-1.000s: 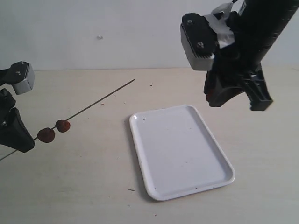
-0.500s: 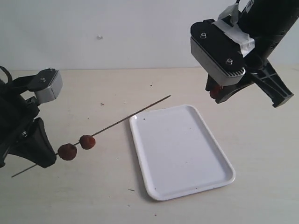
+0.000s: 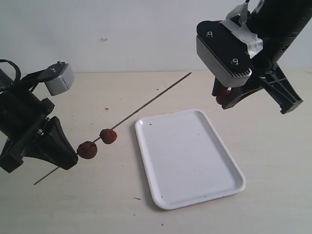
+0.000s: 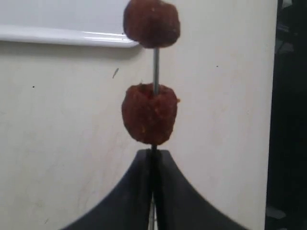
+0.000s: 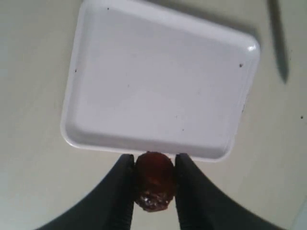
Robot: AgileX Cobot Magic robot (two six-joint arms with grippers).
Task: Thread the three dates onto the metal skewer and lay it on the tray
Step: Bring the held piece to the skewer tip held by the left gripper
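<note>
Left gripper (image 3: 73, 160) clamped shut on the metal skewer (image 3: 156, 97), left of the tray (image 3: 195, 161), first date (image 3: 87, 149) just off the gripper, second date (image 3: 108, 136) next along, right gripper (image 5: 153, 160) part-open, pinching third date (image 5: 153, 184), raised near the tray's far right corner

**Two black arms with grey wrist boxes**

The left pincer (image 4: 152, 155) has matte black fingers (image 4: 120, 201), broad at the root and narrowing to thin tips; beside it on the blocky black wrist sits a small light-grey box (image 3: 59, 80) with rounded corners; a thin black cable (image 3: 13, 64) arcs behind. The right pincer (image 5: 154, 160) has the same smooth, curved black fingers (image 5: 117, 196); its wrist carries a larger box (image 3: 222, 46), dark on the face and grey along the edge, with two silver screws (image 3: 234, 61); white tape (image 3: 243, 29) wraps the thick black arm (image 3: 280, 19).
</note>
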